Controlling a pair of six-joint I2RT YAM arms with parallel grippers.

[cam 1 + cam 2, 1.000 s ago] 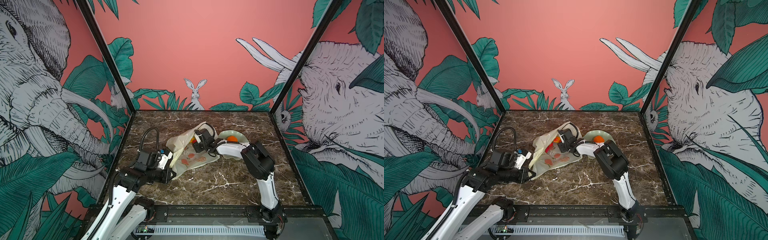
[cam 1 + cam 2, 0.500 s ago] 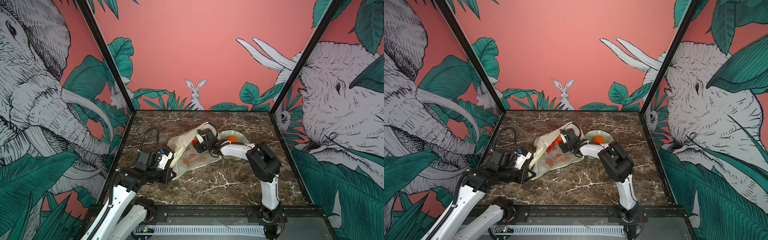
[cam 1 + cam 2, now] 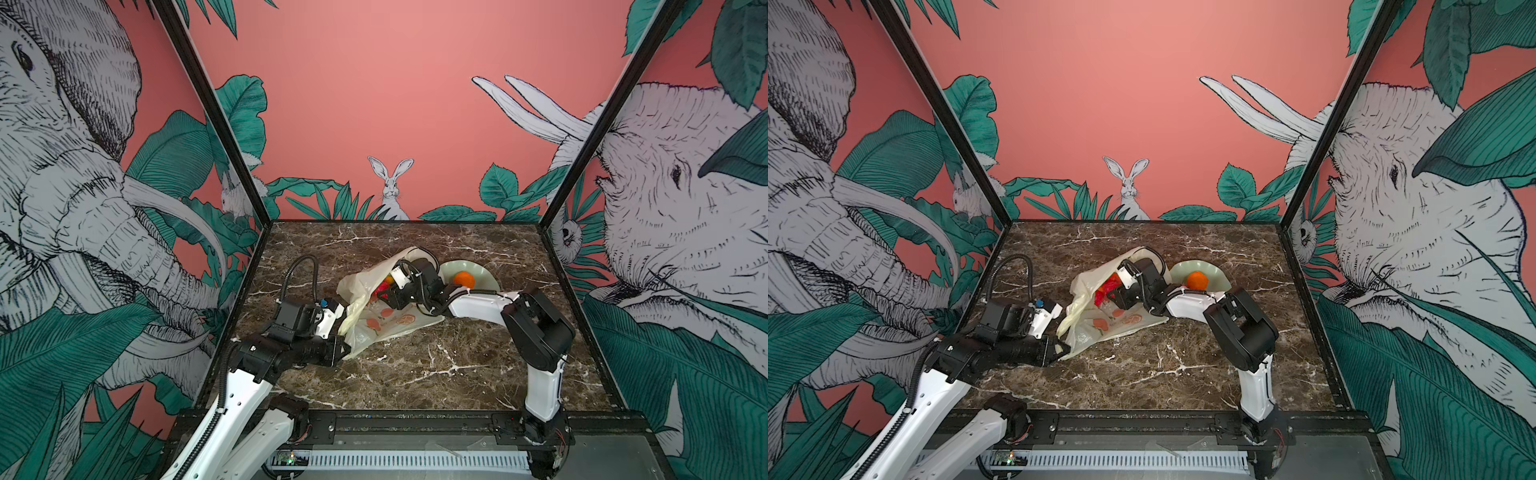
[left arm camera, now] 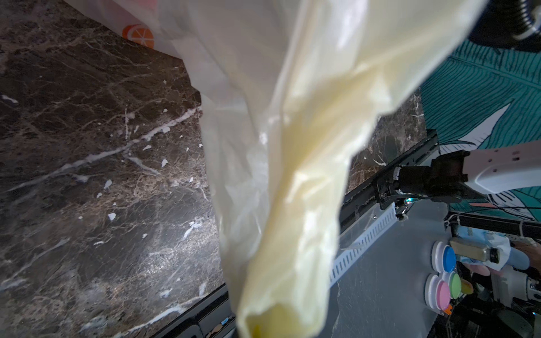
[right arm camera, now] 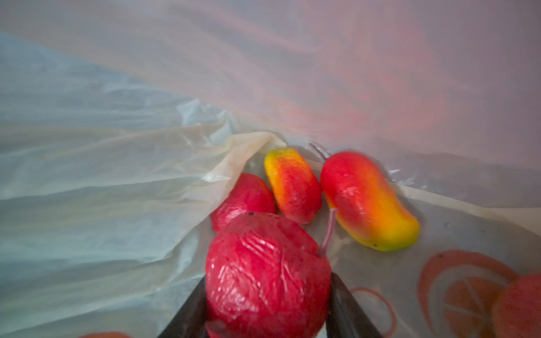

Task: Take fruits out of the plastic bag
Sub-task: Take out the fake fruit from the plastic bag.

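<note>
The plastic bag (image 3: 386,320) (image 3: 1100,328) lies mid-table, pale yellow with printed orange slices, its mouth lifted. My left gripper (image 3: 341,344) (image 3: 1062,347) is shut on a gathered strip of the bag (image 4: 292,146) at its near-left edge; the jaws themselves are hidden by plastic. My right gripper (image 3: 384,293) (image 5: 268,292) is inside the bag, shut on a round red fruit (image 5: 266,272) with a stem. Past it lie another red fruit (image 5: 246,193) and two red-yellow oval fruits (image 5: 292,184) (image 5: 366,202). An orange (image 3: 464,279) (image 3: 1197,281) sits on the dish.
The pale green wavy-rimmed dish (image 3: 484,272) (image 3: 1183,268) stands just right of the bag, behind my right forearm (image 3: 478,309). Walls close off the back and both sides of the marble table (image 3: 415,365). A black rail (image 3: 415,415) runs along the front edge.
My right jaws have closed onto the round red fruit inside the bag, and the right elbow has shifted slightly right. The left arm still grips the bag in the same place.
</note>
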